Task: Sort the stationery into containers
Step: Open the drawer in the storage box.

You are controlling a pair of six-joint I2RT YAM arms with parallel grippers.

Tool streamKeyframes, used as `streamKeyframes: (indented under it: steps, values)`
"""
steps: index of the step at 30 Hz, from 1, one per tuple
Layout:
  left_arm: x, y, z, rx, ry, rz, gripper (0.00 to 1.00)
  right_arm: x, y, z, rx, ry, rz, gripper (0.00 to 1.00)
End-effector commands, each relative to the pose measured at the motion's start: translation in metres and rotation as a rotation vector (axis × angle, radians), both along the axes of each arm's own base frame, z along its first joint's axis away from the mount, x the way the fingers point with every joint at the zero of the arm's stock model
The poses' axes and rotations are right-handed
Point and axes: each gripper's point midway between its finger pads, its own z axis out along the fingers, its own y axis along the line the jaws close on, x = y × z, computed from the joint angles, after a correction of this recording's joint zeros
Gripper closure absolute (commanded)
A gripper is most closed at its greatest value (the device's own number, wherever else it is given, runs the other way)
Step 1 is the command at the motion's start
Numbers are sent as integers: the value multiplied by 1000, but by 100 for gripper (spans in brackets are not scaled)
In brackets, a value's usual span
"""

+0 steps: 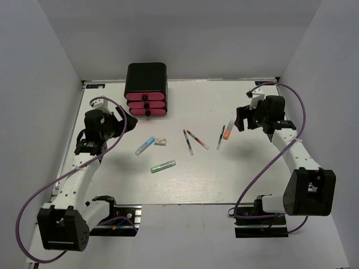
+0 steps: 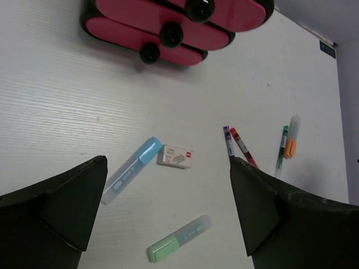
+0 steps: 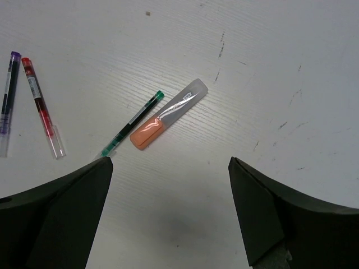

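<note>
The stationery lies loose mid-table: a light-blue marker, a white eraser, a green marker, a purple-capped pen, a red pen, a green pen and an orange marker. The containers are a black box with three shut pink drawers at the back. My left gripper hangs open just left of the box, above the table; its wrist view shows the blue marker, eraser and green marker. My right gripper is open beside the orange marker.
White walls close in the table on the left, back and right. Purple cables loop from both arms over the near table corners. The pink drawers fill the top of the left wrist view.
</note>
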Motion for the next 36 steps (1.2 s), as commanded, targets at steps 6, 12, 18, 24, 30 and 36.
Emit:
streamKeyframes:
  steps: [6,12,18,24,30,36]
  values:
    - [17,-40,28,-85,-62,-206,0,0,10,2,-37,-17,153,10]
    - [31,-59,19,-123,-47,-252,25,-27,39,-2,26,11,387,13]
    - [60,-65,13,-148,-77,-225,70,-26,49,-5,86,21,384,59]
    - [98,-75,17,-107,-110,-233,39,-19,54,-5,137,21,369,29]
    - [141,-73,5,-1,-71,-223,29,-9,52,-6,127,8,340,29]
    - [164,-64,-5,106,-14,-185,29,-6,49,-8,113,4,333,29]
